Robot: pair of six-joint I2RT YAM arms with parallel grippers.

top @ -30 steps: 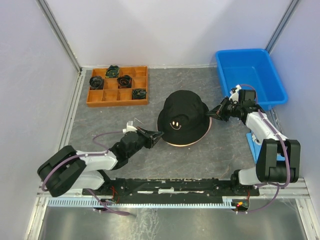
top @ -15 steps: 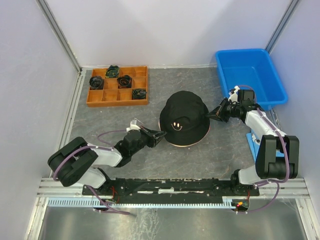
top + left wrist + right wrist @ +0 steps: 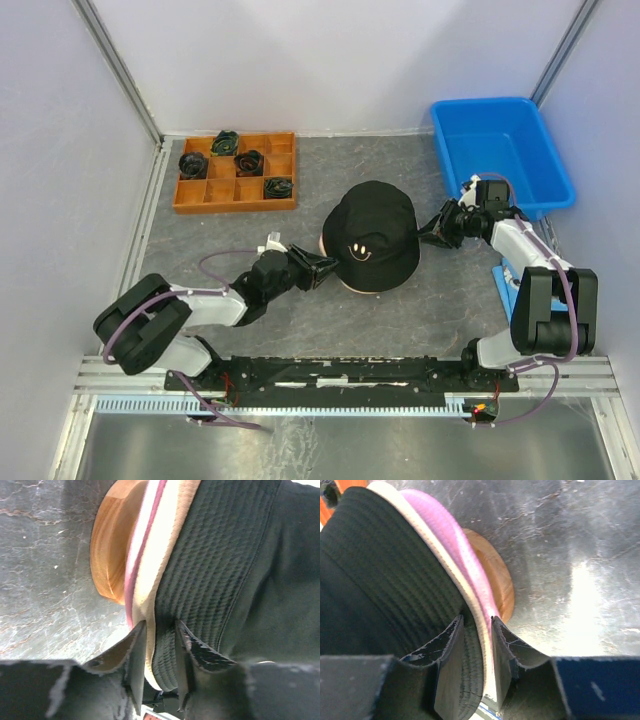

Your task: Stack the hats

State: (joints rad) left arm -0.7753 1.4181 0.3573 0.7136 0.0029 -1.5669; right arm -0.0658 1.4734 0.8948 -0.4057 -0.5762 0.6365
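The black hat with a smiley (image 3: 373, 238) lies on top of the stacked hats in the middle of the table. In the left wrist view a beige brim (image 3: 150, 565) and a pink edge (image 3: 137, 555) show under the black brim (image 3: 215, 570), above the wooden stand (image 3: 107, 550). My left gripper (image 3: 322, 270) is opening around the stacked brims at the pile's left edge (image 3: 160, 650). My right gripper (image 3: 428, 228) is opening around the brims at the right edge (image 3: 475, 645), with the pink hat (image 3: 450, 545) and black hat (image 3: 380, 575) between its jaws.
An orange divided tray (image 3: 236, 172) with dark coiled bundles (image 3: 250, 161) stands at the back left. A blue bin (image 3: 500, 150) stands at the back right, close behind my right arm. Grey walls close in the table on both sides.
Both grippers have started to open around the brims; the black hat sits much as before over the stand. The left arm moved closer to the pile.
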